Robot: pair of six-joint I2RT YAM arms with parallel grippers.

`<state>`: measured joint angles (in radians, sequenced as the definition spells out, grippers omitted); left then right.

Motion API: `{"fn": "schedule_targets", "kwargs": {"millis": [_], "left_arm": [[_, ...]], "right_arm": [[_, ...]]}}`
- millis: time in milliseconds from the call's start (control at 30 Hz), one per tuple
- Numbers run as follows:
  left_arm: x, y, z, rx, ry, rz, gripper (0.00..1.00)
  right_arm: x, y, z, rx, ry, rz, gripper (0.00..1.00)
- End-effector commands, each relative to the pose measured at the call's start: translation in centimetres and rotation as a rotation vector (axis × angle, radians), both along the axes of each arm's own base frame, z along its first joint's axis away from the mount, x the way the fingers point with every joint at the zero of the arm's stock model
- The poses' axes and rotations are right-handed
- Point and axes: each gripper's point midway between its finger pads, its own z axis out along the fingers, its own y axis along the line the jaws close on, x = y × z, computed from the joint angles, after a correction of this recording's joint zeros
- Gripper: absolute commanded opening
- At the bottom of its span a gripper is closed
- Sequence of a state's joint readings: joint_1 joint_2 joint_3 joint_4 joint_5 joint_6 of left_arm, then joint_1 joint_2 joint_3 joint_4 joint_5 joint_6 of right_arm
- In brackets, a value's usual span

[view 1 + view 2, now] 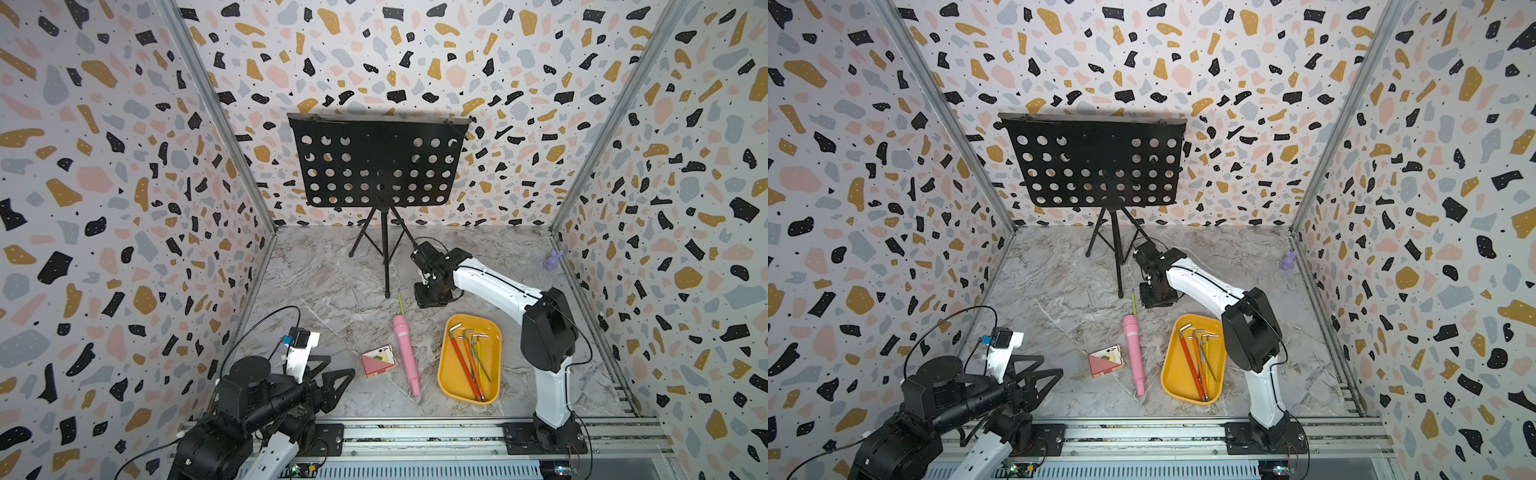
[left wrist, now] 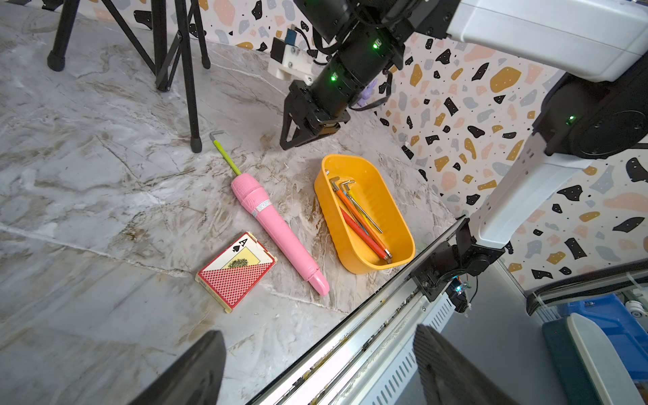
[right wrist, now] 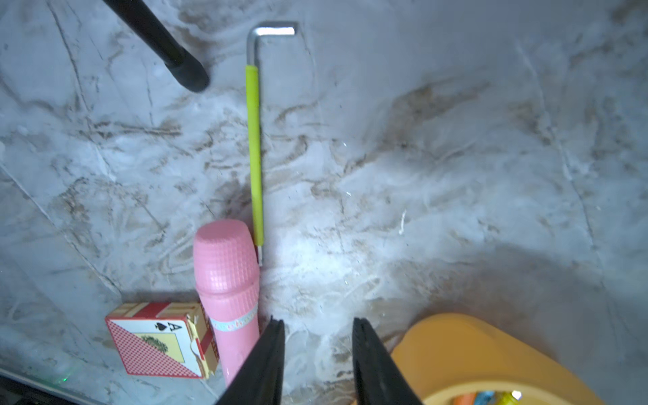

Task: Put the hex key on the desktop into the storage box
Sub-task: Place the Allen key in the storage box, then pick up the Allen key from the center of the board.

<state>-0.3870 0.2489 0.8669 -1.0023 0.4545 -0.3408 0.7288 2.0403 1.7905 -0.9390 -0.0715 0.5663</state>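
A hex key (image 1: pixel 401 300) (image 3: pixel 254 150) with a yellow-green sleeve and a bare bent end lies flat on the marble desktop (image 1: pixel 332 291). Its straight tip touches the head of a pink toy microphone (image 1: pixel 406 353). My right gripper (image 1: pixel 428 300) (image 3: pixel 317 322) hovers just right of the key, between it and the storage box. It is open, with only marble between the fingers. The yellow-orange storage box (image 1: pixel 492 345) (image 2: pixel 385 196) (image 3: pixel 466 350) holds several coloured hex keys (image 1: pixel 469 361). My left gripper (image 1: pixel 338 370) (image 2: pixel 319 333) rests open and empty at the front left.
A red playing-card box (image 1: pixel 377 360) lies left of the microphone. A black music stand's tripod (image 1: pixel 386 257) stands behind the key, one foot (image 3: pixel 187 75) close to its bent end. A small purple figure (image 1: pixel 552 261) sits by the right wall. A metal rail (image 1: pixel 415 432) lines the front.
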Motion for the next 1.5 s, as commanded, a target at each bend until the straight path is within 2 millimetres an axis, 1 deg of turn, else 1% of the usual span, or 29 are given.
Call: {"fn": "schedule_targets", "kwargs": {"millis": [0, 200, 367, 567, 833, 933, 1067, 1233, 1367, 1467], "left_arm": [[0.2, 0.0, 1.0, -0.016, -0.041, 0.006, 0.88], [0.3, 0.0, 1.0, -0.017, -0.036, 0.009, 0.88], [0.3, 0.0, 1.0, -0.016, -0.037, 0.012, 0.88], [0.4, 0.0, 1.0, -0.015, -0.036, 0.011, 0.88], [0.4, -0.1, 0.9, -0.013, -0.03, 0.005, 0.88], [0.4, -0.1, 0.9, -0.013, -0.03, 0.006, 0.88], [0.4, -0.1, 0.9, -0.013, -0.03, 0.008, 0.88], [0.4, -0.1, 0.9, -0.013, -0.03, 0.008, 0.88], [0.5, 0.0, 0.9, -0.014, -0.029, 0.011, 0.88], [0.4, 0.0, 0.9, -0.014, -0.031, 0.01, 0.88]], "right_arm": [[0.4, 0.7, 0.9, -0.009, 0.008, 0.023, 0.39], [1.8, 2.7, -0.5, -0.025, 0.02, 0.039, 0.41], [2.5, 4.1, -1.8, -0.036, 0.027, 0.057, 0.42], [3.2, 4.9, -3.9, -0.071, 0.02, 0.075, 0.42], [3.6, 6.1, -5.4, -0.062, 0.015, 0.089, 0.42], [3.7, 6.0, -6.0, -0.077, 0.023, 0.075, 0.42], [3.7, 5.6, -7.2, -0.112, 0.034, 0.05, 0.38], [4.1, 4.4, -8.6, -0.183, 0.029, 0.009, 0.34], [4.2, 3.7, -9.1, -0.222, 0.029, -0.025, 0.3], [4.0, 3.2, -9.3, -0.241, 0.042, -0.057, 0.25]]}}
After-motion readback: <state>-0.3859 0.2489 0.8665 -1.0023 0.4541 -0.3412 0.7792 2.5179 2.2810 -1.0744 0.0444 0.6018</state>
